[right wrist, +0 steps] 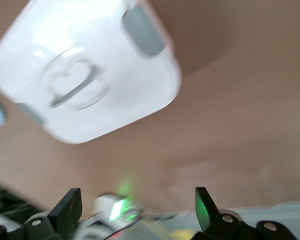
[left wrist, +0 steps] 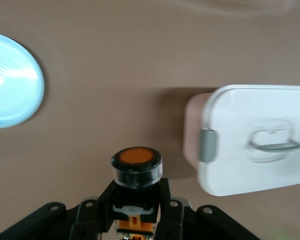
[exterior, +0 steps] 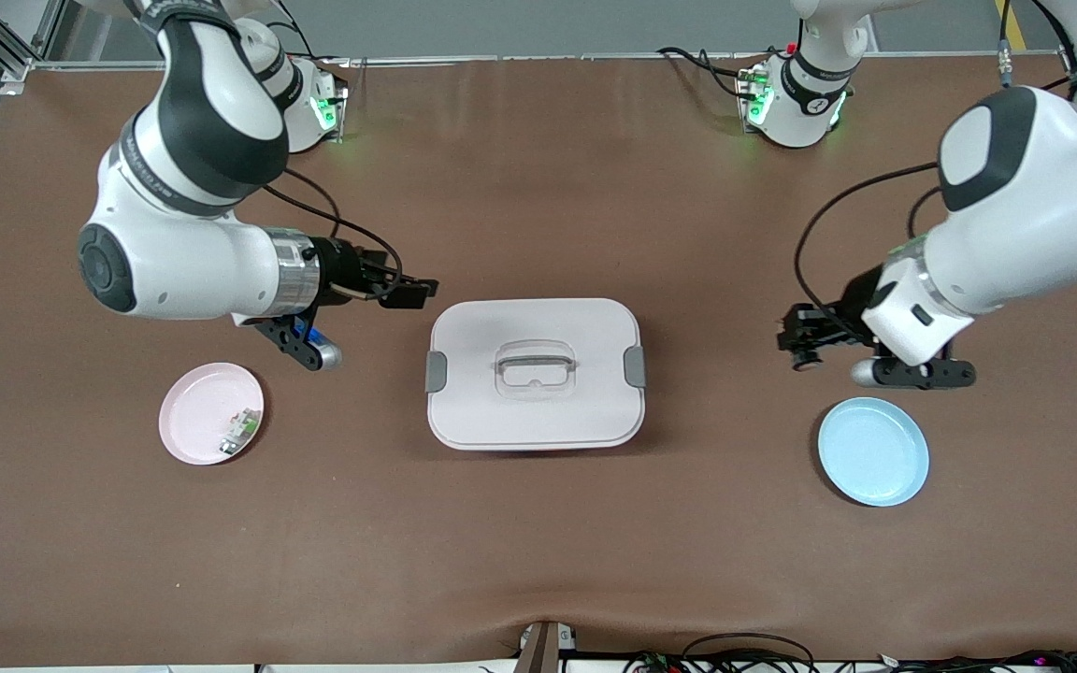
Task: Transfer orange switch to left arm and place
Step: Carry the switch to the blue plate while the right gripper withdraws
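Brown counter (exterior: 538, 561): my left claw (left wrist: 136, 212) grips the orange switch (left wrist: 136, 167) past the box (exterior: 535, 374); my right claw (exterior: 408, 292) gapes empty; placing remains.

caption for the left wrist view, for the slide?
Left gripper holding the orange switch above the brown table, with the white box and blue plate on it.
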You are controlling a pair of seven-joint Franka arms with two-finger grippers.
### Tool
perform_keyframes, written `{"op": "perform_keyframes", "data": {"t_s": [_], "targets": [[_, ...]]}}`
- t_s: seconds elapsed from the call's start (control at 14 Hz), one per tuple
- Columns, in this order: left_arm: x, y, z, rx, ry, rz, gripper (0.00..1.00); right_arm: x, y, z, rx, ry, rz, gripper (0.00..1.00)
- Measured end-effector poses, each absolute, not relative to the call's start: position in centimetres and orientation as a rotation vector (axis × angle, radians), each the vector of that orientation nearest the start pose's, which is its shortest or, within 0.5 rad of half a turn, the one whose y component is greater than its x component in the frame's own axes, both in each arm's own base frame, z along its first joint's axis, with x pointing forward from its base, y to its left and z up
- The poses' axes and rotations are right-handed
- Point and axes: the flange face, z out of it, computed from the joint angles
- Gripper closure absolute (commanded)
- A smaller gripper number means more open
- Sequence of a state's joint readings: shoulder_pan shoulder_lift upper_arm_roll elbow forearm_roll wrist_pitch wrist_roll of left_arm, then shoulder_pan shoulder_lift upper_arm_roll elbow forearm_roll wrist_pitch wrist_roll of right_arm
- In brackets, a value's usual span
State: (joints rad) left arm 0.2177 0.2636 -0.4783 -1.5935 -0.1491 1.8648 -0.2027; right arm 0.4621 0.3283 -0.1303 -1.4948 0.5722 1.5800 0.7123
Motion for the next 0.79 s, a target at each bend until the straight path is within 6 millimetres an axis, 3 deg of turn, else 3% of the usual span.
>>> {"op": "perform_keyframes", "data": {"t_s": [0.43, 0.79], "targets": [[64.1, -9.2, 44.2, -3.248, 0.307, 0.095, 1.0, 56.4, 19.7, 46.7, -2.992, 0.24, 0.394, 0.0], [66.2, -5.9, 37.7, -3.17, 0.632, 0.114, 1.0, 54.5, 11.9, 44.3, -3.004, 0.097, 0.282, 0.0]]}}
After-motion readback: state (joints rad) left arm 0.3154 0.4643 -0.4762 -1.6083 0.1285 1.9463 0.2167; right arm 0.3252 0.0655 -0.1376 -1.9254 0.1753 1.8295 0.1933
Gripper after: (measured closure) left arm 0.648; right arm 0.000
